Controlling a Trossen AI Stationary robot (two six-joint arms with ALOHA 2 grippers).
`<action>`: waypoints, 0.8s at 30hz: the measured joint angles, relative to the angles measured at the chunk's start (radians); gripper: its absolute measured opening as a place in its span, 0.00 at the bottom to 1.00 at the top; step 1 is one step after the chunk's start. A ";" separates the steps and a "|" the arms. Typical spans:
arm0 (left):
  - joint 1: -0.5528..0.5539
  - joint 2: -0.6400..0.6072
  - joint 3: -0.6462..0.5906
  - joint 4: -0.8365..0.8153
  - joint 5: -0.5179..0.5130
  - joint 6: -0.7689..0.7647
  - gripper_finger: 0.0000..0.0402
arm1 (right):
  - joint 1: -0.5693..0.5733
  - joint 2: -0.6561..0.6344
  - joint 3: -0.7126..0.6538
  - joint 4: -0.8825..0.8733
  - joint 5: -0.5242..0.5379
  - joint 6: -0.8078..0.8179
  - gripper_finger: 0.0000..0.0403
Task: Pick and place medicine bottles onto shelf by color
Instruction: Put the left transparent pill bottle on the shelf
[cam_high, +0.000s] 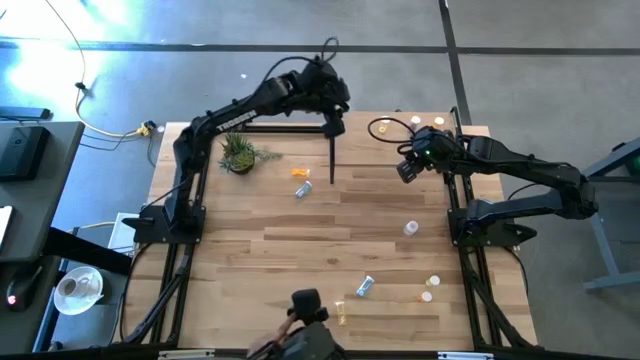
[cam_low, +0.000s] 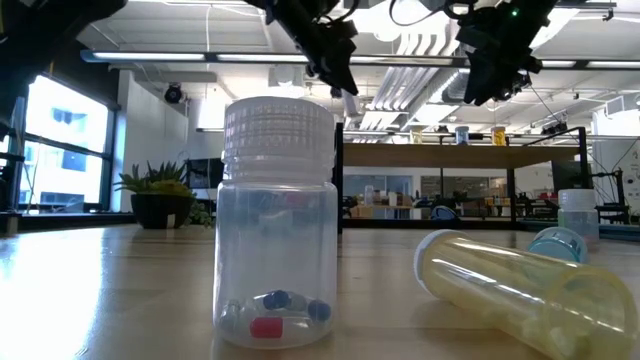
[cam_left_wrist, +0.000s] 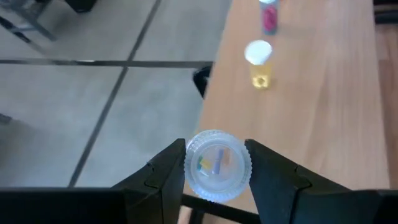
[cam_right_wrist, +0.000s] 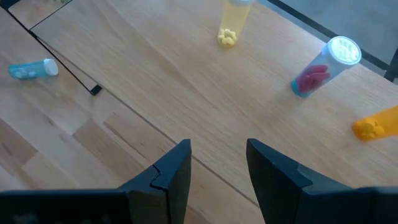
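Observation:
My left gripper (cam_left_wrist: 217, 167) is shut on a clear medicine bottle (cam_left_wrist: 218, 165) with a ridged cap. It holds the bottle in the air by the far left corner of the shelf (cam_high: 390, 150), a pale board on a thin black frame. A yellow bottle (cam_left_wrist: 259, 61) and a pinkish one (cam_left_wrist: 269, 18) stand on the shelf farther along. My right gripper (cam_right_wrist: 217, 158) hangs open and empty above the shelf's right part (cam_right_wrist: 186, 81), near a yellow bottle (cam_right_wrist: 230, 25), a bottle with red pills (cam_right_wrist: 323, 65) and an orange bottle (cam_right_wrist: 376, 124). My left gripper pinches the clear bottle's ridged round end (cam_left_wrist: 193, 168) between its two fingers, one on each side. I see that end face-on, with coloured pills showing through it. The bottle is lifted clear, over the edge of the shelf board (cam_left_wrist: 298, 124).
Loose bottles are scattered on the planked table: an orange one (cam_high: 300, 173), a clear one (cam_high: 410, 228), a blue one lying down (cam_high: 365, 287) and yellow ones near the front (cam_high: 341, 313). A potted plant (cam_high: 238, 152) stands at the far left.

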 joint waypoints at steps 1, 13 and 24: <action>-0.005 0.005 0.000 0.000 0.003 -0.001 0.36 | 0.000 0.000 0.000 -0.002 0.000 0.000 0.36; -0.033 0.050 0.000 -0.024 0.065 -0.031 0.36 | 0.000 0.000 0.000 -0.006 0.001 0.000 0.36; -0.043 0.085 0.000 -0.055 0.097 -0.037 0.36 | 0.000 0.000 0.000 -0.006 0.012 0.000 0.36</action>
